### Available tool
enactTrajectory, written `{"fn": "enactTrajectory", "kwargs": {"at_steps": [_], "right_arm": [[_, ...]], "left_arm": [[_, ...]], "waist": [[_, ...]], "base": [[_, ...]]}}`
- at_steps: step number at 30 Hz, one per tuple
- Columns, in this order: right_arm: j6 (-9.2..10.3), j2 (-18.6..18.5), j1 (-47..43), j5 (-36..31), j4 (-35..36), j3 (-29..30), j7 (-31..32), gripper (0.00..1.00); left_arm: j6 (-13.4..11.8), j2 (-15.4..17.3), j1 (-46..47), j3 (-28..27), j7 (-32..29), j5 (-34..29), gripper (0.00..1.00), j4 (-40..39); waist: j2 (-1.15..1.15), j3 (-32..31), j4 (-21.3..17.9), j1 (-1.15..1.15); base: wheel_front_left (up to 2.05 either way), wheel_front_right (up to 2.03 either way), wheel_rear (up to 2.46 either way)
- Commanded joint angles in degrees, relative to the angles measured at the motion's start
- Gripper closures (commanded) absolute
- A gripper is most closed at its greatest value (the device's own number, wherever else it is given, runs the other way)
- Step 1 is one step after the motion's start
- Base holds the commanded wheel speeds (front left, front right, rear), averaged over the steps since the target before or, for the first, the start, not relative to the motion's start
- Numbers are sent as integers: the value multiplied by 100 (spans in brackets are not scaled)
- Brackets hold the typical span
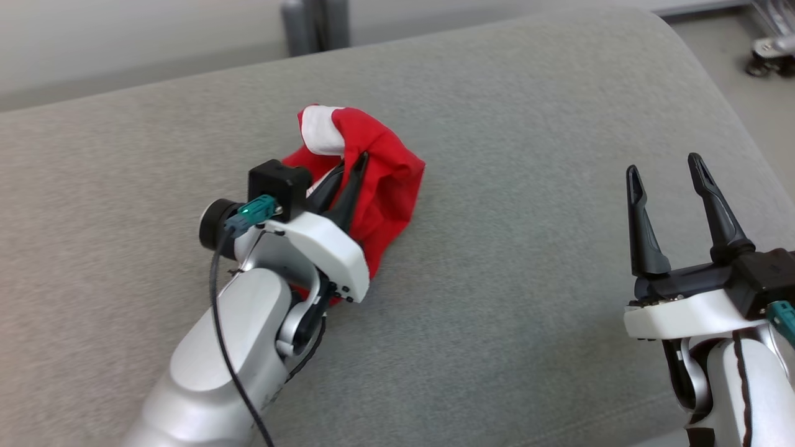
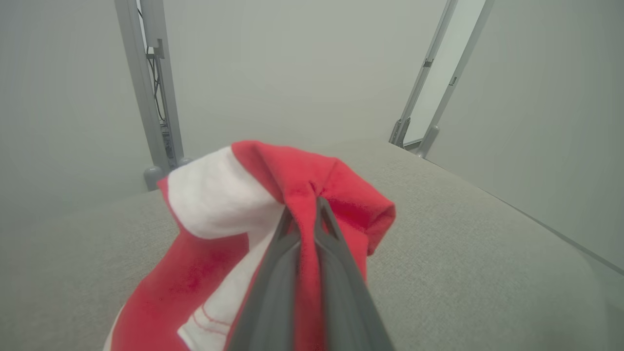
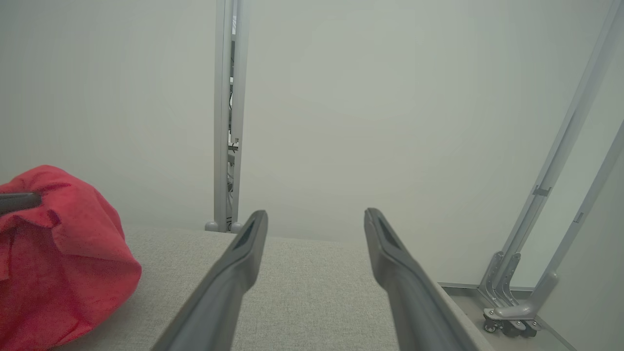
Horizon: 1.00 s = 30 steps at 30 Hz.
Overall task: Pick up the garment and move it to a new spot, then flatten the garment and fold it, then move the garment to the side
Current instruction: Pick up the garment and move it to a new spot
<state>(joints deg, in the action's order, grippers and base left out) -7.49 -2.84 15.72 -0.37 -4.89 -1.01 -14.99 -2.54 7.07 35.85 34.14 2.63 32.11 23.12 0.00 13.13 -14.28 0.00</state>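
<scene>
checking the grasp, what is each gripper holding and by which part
The left gripper pinches the garment by a bunched red fold beside its white patch; the right gripper is open and empty.

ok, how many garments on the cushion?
1. The garment sits bunched in the middle of the cushion, gripped by the left pincer; anything beneath it would be hidden.

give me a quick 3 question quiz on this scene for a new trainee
1. What does the left gripper pinch? A) the red and white garment B) a cable C) nothing
2. True or false: the right gripper is shut on the garment.
3. Fill in: on the grey fabric surface the garment sits ____, not spread flat.
Key: 1 A; 2 false, it stands open and apart from the garment; 3 bunched.
</scene>
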Motion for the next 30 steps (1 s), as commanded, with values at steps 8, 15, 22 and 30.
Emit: {"fn": "enactTrajectory", "kwargs": {"at_steps": [8,15,22,30], "right_arm": [[-1,-13,169,327,-139,0,-30,0],[-1,-14,196,437,-249,-40,-30,0],[-1,-15,172,520,-207,-6,-30,0],[-1,-18,55,351,-90,-49,-30,0]], "left_arm": [[49,-296,487,361,205,-165,100,815],[79,-398,657,767,369,-13,0,1500],[-116,-403,773,1125,766,240,0,1584],[-381,-400,796,1027,1165,334,0,1377]], "waist": [[0,508,-818,0],[0,544,-1019,0],[0,415,-771,0],[0,54,-184,0]], "base": [[0,0,0],[0,0,0],[0,0,0],[0,0,0]]}}
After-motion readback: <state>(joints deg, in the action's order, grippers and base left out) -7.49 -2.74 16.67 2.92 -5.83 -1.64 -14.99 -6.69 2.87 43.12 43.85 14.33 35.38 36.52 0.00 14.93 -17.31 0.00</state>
